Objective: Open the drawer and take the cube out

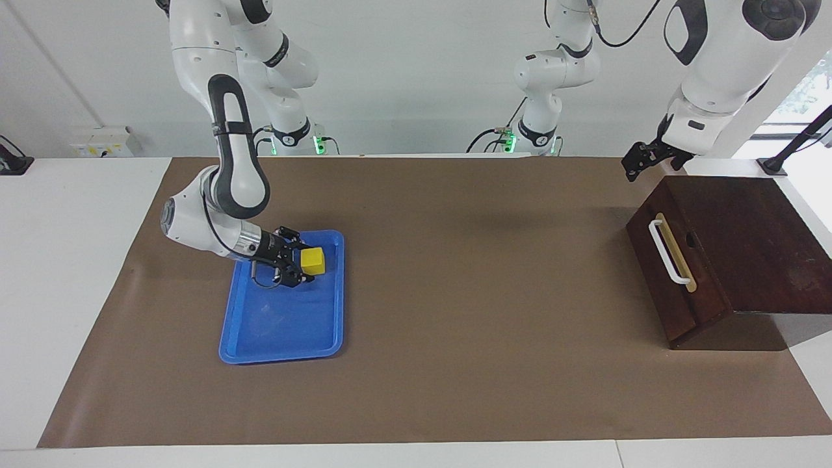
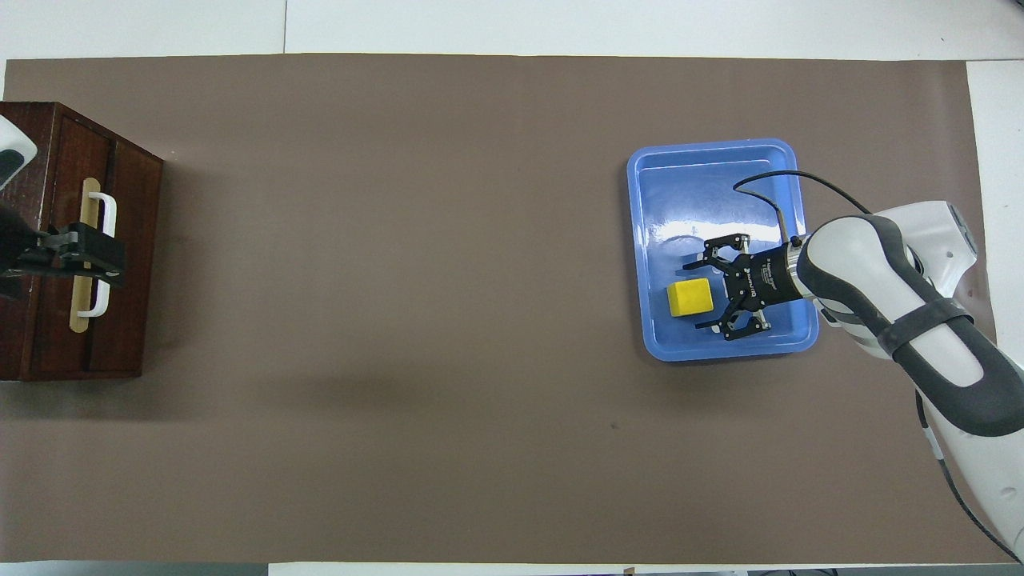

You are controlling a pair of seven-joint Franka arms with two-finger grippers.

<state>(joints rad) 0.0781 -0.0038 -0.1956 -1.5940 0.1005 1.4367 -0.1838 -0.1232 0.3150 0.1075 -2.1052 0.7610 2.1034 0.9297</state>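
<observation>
Bright, even light; soft shadows, glare on the blue tray (image 2: 680, 228)

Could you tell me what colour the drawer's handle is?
White handle, clearest in the facing view.

The cube (image 2: 690, 298) lies in the tray (image 2: 712, 152), at the right arm's end of the desk (image 1: 455, 364). The right end effector (image 2: 694, 293) is just beside the cube. The drawer (image 1: 663, 273) sits closed in its box (image 1: 747, 240) at the left arm's end.
</observation>
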